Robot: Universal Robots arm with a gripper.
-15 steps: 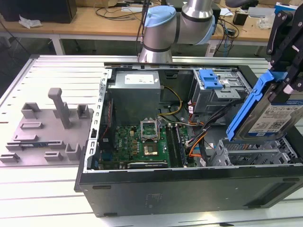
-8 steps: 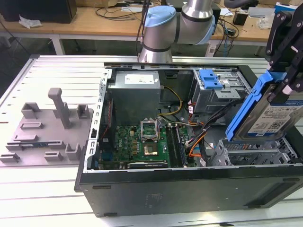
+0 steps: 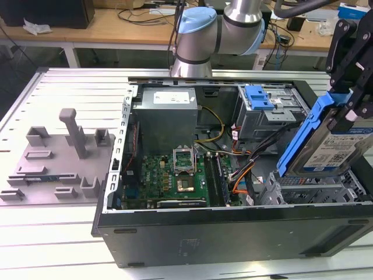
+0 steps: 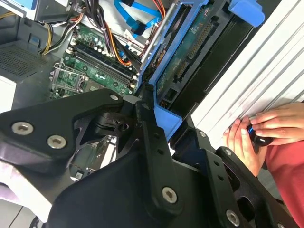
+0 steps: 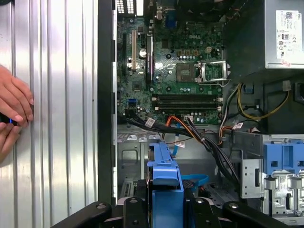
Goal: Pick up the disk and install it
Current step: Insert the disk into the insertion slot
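The gripper was clamped on the upper end of the disk, which hung tilted below it, above the open computer case at the exterior view's right.

The arm is made of round silver-grey metal sections, with pale blue plastic caps closing its joints. A thick dark cable curves beside its upper part. The gripper is matte black, built of flat angular link plates with rounded ends. In the second wrist view these plates carry bright silver screws with hex sockets, some sunk in round recesses. Similar screw heads dot the black plates in the first wrist view.
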